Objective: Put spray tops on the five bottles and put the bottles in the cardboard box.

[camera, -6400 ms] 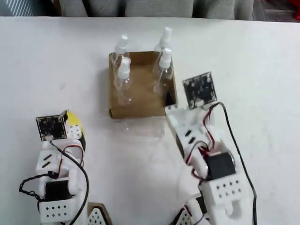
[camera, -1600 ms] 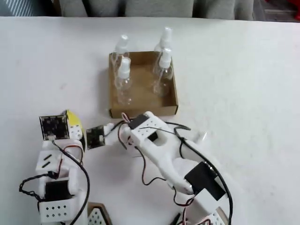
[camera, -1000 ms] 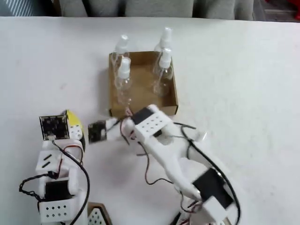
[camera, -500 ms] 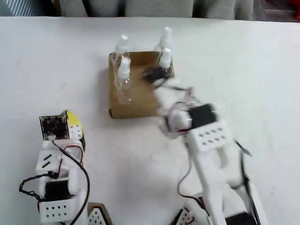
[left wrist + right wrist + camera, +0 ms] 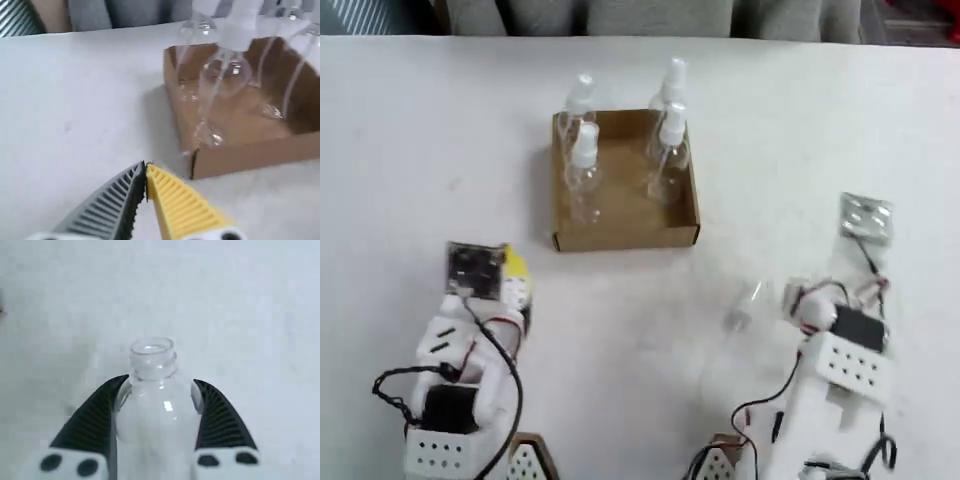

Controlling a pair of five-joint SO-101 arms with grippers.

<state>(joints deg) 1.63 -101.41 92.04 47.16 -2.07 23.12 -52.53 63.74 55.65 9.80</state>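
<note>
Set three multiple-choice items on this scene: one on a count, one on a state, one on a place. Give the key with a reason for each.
1. How many bottles with spray tops stand in the cardboard box?
A. two
B. four
C. five

2. The left pincer is:
A. shut, holding nothing
B. shut on a spray top
C. wide open

3. The bottle without a top is:
A. in the cardboard box
B. in the left pincer
C. in the right pincer

Key:
1 B: four white tops rise from the box in the high view.
2 A: its grey and yellow fingers meet with nothing between them.
3 C: the black fingers clasp its body below the open neck.
</note>
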